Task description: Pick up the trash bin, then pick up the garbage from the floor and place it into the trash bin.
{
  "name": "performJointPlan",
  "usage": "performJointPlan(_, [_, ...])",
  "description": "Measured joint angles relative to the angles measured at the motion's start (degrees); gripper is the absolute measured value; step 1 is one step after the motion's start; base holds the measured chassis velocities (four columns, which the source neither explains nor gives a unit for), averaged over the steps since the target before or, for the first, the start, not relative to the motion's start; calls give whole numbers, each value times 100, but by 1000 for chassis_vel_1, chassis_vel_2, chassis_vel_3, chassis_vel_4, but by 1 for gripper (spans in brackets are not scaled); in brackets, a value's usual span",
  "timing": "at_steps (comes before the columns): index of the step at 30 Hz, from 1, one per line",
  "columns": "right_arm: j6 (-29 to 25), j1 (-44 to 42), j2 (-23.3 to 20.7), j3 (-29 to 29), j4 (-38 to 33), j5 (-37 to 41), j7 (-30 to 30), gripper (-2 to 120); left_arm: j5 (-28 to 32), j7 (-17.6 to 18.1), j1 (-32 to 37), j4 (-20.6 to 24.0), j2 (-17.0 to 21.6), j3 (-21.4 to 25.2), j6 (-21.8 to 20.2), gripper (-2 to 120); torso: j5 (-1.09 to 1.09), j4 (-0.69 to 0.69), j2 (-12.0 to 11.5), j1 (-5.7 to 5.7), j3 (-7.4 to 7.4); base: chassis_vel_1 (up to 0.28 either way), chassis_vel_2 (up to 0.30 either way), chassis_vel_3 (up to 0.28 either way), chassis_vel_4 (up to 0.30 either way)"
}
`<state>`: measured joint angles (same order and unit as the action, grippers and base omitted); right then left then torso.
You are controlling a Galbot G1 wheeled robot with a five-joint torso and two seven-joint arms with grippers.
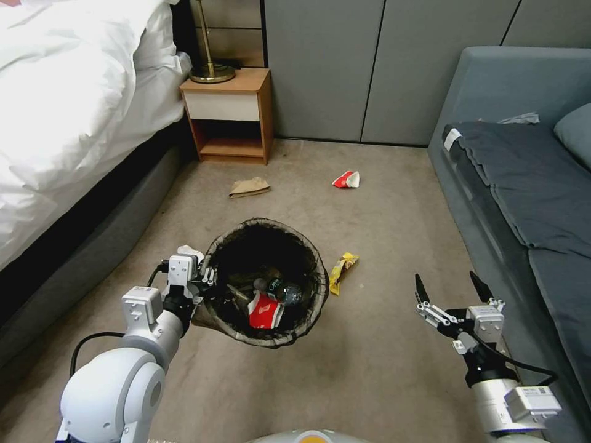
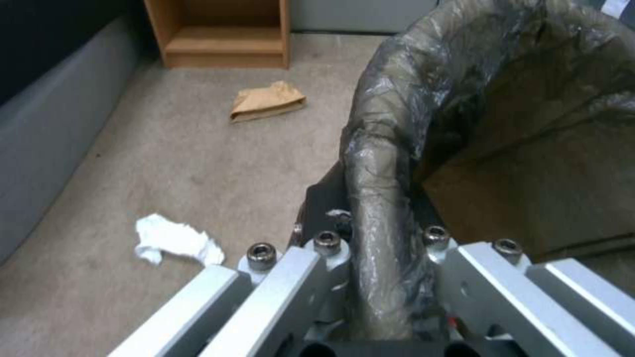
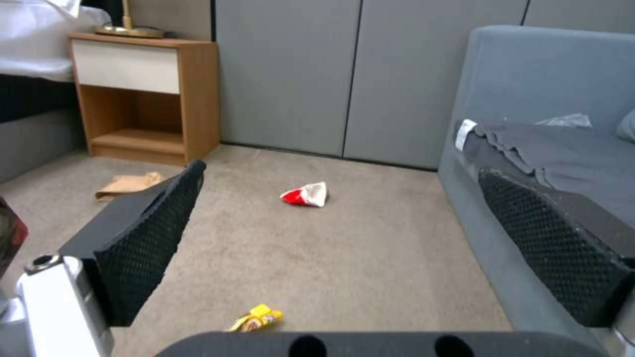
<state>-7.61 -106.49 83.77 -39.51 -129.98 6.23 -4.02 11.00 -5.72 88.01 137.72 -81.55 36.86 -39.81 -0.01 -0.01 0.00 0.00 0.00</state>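
My left gripper (image 1: 208, 278) is shut on the near-left rim of the trash bin (image 1: 266, 223), a round bin with a dark bag liner, held tilted in the middle of the carpet. In the left wrist view the liner-covered rim (image 2: 397, 99) runs between the left gripper (image 2: 374, 233) jaws. Inside lie a red-and-white wrapper (image 1: 265, 311) and a bottle (image 1: 284, 290). On the floor are a yellow snack bag (image 1: 342, 269) just right of the bin, brown paper (image 1: 249, 186), another red-and-white wrapper (image 1: 346, 179) and a white tissue (image 2: 175, 240). My right gripper (image 1: 449, 286) hangs open and empty, right of the bin.
A bed (image 1: 68, 123) runs along the left, a grey sofa (image 1: 523, 184) along the right. A wooden nightstand (image 1: 229, 114) with a brass lamp base stands against the back wall. Open carpet (image 1: 369, 357) lies between bin and sofa.
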Motion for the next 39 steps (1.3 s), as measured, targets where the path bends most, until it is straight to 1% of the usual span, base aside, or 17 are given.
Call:
performJointPlan(5, [-2, -7, 7, 35, 0, -7, 4, 100, 2, 0, -4, -6, 2, 1, 5, 3, 2, 2, 0, 0, 0, -129, 138, 146, -162])
performJointPlan(17, [-3, -26, 14, 101, 27, -66, 13, 100, 40, -4, -25, -18, 12, 10, 9, 3, 1, 0, 0, 0, 0, -137, 142, 138, -141])
performJointPlan(28, [83, 61, -26, 313, 149, -106, 82, 100, 82, -3, -53, -20, 18, 24, 9, 3, 0, 1, 0, 1, 1, -133, 135, 129, -128])
performJointPlan(29, [290, 152, -73, 423, 218, -71, 135, 100, 90, -2, -54, -20, 18, 24, 10, 3, 2, 0, 0, 1, 1, -101, 73, 36, -89])
performJointPlan(30, [290, 152, -73, 423, 218, -71, 135, 100, 90, -2, -54, -20, 18, 24, 10, 3, 2, 0, 0, 1, 1, -101, 73, 36, -89])
performJointPlan(31, [461, 233, -107, 492, 269, -18, 185, 100, 95, -2, -53, -17, 19, 25, 10, 3, 0, 0, 0, 1, 0, -39, 73, 12, -26])
performJointPlan(33, [944, 469, -189, 638, 428, 141, 321, 100, 110, -1, -48, 10, 19, 31, 9, 3, 2, 1, 0, 0, 0, 0, 0, 0, 0])
performJointPlan(34, [944, 469, -189, 638, 428, 141, 321, 100, 110, -1, -48, 10, 19, 31, 9, 3, 2, 1, 0, 0, 0, 0, 0, 0, 0])
performJointPlan(35, [1212, 634, -225, 702, 547, 257, 370, 100, 123, 1, -45, 37, 19, 40, 9, 3, 1, 1, 0, 0, 0, 0, 0, 0, 0])
performJointPlan(37, [1569, 870, -247, 767, 736, 446, 404, 100, 141, 6, -39, 70, 21, 55, 7, 3, 1, 1, 0, 0, 0, 0, 0, 0, 0])
performJointPlan(38, [1569, 870, -247, 767, 736, 446, 404, 100, 141, 6, -39, 70, 21, 55, 7, 3, 1, 1, 0, 0, 0, 0, 0, 0, 0])
performJointPlan(39, [1761, 1015, -251, 800, 851, 560, 422, 100, 150, 7, -34, 91, 22, 65, 5, 3, 2, 1, 0, 0, 0, 0, 0, 0, 0])
